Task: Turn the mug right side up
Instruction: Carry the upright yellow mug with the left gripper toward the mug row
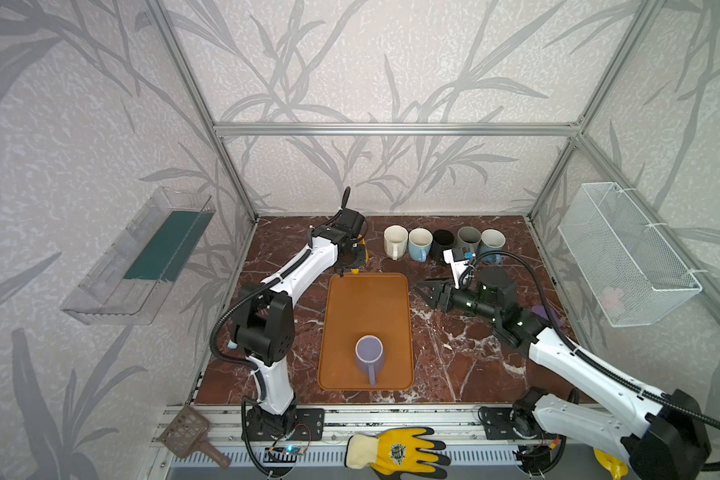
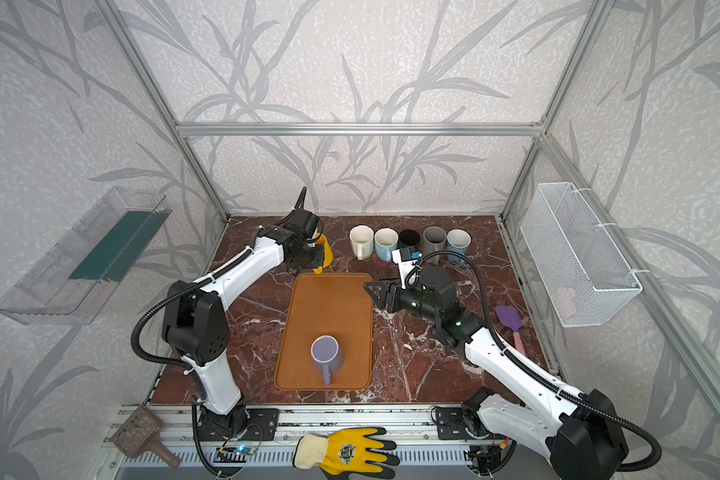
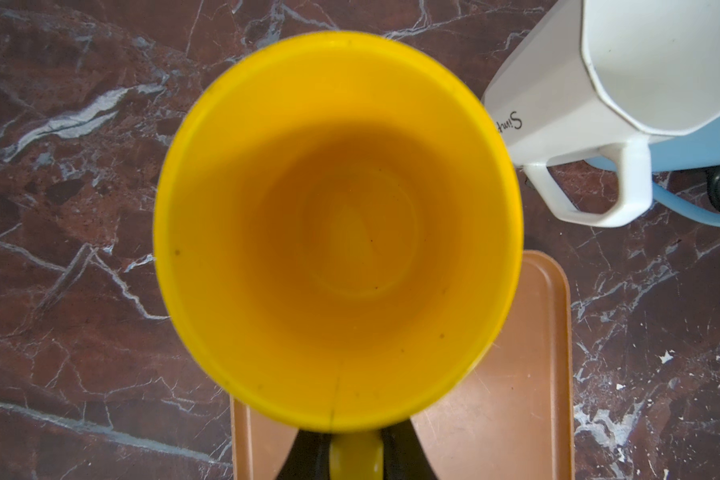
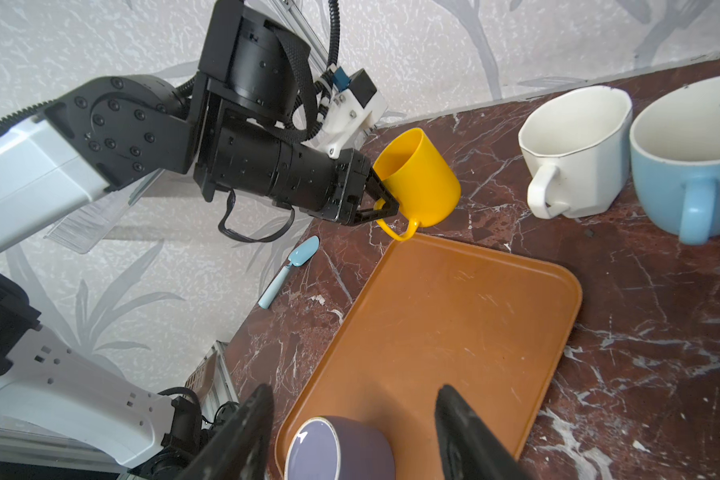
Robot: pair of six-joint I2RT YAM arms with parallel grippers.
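Observation:
My left gripper (image 1: 352,266) (image 4: 385,199) is shut on the handle of a yellow mug (image 2: 327,249) (image 4: 420,183). The mug is tilted with its mouth upward, low over the table at the far left corner of the brown tray (image 1: 366,303). The left wrist view looks straight into the yellow mug (image 3: 337,228). A purple mug (image 1: 368,353) (image 2: 326,353) stands upside down on the near part of the tray, handle toward the front. My right gripper (image 1: 422,289) (image 4: 354,395) hangs open above the tray's right edge with nothing between its fingers. The purple mug (image 4: 341,449) is to its left, nearer the front.
Several upright mugs line the back of the table, from a cream mug (image 1: 395,241) to a blue-and-white mug (image 1: 492,243). A purple spatula (image 2: 512,320) lies at the right, a light blue spoon (image 4: 289,270) at the left. A wire basket (image 1: 628,253) hangs on the right wall.

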